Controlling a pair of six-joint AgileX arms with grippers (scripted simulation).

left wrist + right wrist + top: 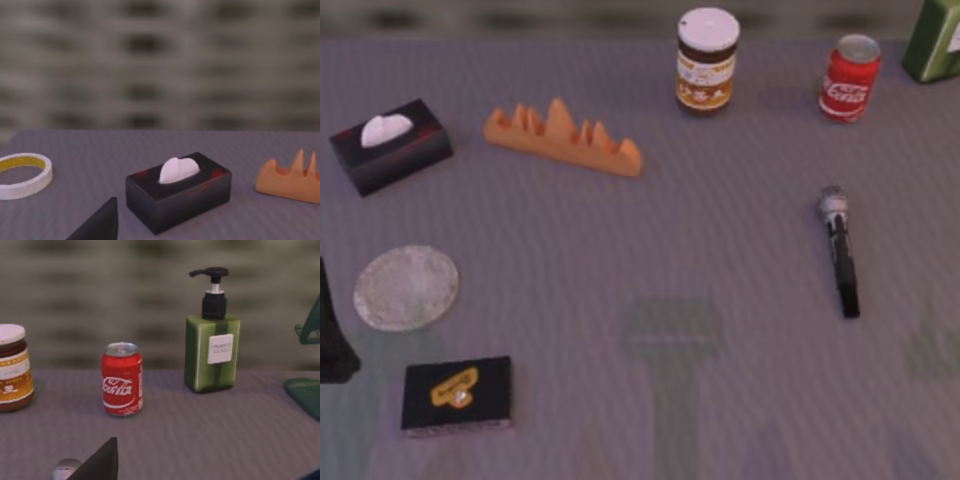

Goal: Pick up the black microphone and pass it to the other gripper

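**A:** Fingers first: can you tell whether either pair is spread or closed?

**B:** No. Only a dark wedge shows at the lower edge of each wrist view, so you cannot tell on either side. Nothing is held; the black microphone (pixel 839 251) lies free on the bench (pixel 720 200).

**A:** Where exactly?

**B:** Toward three o'clock from the bench's middle, lying nearly along the twelve-to-six line, its silver mesh head pointing at twelve and its tail at six. The red soda can (pixel 850 77) stands well apart from it, farther toward twelve. In the right wrist view a grey rounded shape, perhaps its head, peeks in low down.

**A:** So which arm do you send?

**B:** Your right one, I'd judge; the mic is on its side. Come down over the middle of the black handle with the fingers set across it, on the nine-to-three line, so it cannot roll away. Grip toward one end, leaving bare handle for the left to take.

**A:** And the flat black box (pixel 457 394)?

**B:** Ignore it; it sits near seven o'clock.
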